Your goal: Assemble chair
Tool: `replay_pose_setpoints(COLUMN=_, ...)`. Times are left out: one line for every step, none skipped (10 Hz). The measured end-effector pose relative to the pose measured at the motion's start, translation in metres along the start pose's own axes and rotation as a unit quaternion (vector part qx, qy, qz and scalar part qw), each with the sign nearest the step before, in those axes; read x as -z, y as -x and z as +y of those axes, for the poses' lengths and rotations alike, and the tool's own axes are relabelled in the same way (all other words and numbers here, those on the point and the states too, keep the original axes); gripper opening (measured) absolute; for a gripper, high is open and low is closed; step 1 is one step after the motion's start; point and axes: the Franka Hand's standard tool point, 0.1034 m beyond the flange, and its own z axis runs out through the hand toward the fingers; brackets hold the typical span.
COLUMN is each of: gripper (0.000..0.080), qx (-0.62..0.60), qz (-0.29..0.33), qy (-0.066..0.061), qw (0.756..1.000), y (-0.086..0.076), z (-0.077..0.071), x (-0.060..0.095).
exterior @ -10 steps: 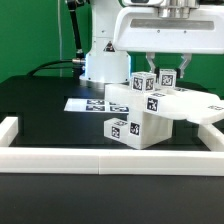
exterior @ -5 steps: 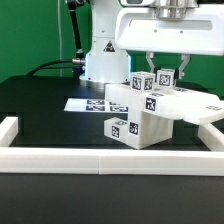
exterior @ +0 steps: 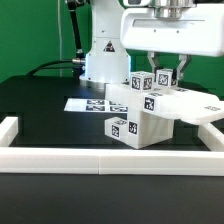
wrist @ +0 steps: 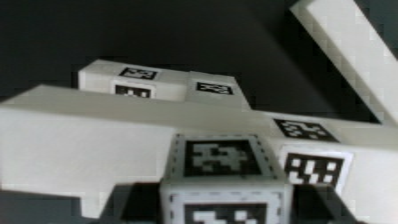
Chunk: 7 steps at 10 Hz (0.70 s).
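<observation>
Our tool [exterior: 163,72] is clenched on a tagged nut [exterior: 165,77] above the chair [exterior: 140,112]; we risk cross-threading it if tilted.

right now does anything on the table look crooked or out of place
Yes: the white blocky plastic chair assembly sits tilted, propped on its chunky lower block, one flat end jutting out above the low white border wall at the exterior view's right. The gripper is shut on a small tagged piece on top.
</observation>
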Motion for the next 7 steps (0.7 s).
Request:
replay_pose_setpoints(gripper=0.0288, qx=-0.028, qz=-0.002, qy=-0.002, qw=1.000, y=0.0005, z=-0.0005, x=0.0001)
replay_pose_setpoints(gripper=0.0288, qx=-0.036, qz=-0.002, qy=-0.002, qw=0.999, y=0.0006, z=-0.0005, x=0.0000)
replay_pose_setpoints(gripper=0.0387, qx=-0.037, qz=-0.002, qy=-0.001, qw=0.999, y=0.0006, z=-0.0004, x=-0.0003)
replay_pose_setpoints(gripper=0.0523, qx=-0.035, qz=-0.002, qy=-0.001, qw=0.999, y=0.0006, z=-0.0004, x=-0.0003)
replay_pose_setpoints(gripper=0.0523, qx=-0.016, qz=-0.001, qy=0.000, qw=1.000, y=0.0018, z=-0.0014, x=-0.0001)
replay_pose_setpoints(gripper=0.0623, qx=-0.004, qz=0.000, qy=0.000, qw=1.000, y=0.0040, z=-0.0029, x=-0.0002)
replay_pose_setpoints(gripper=0.0641, qx=0.028, qz=0.000, qy=-0.001, qw=1.000, y=0.0042, z=-0.0029, x=-0.0004)
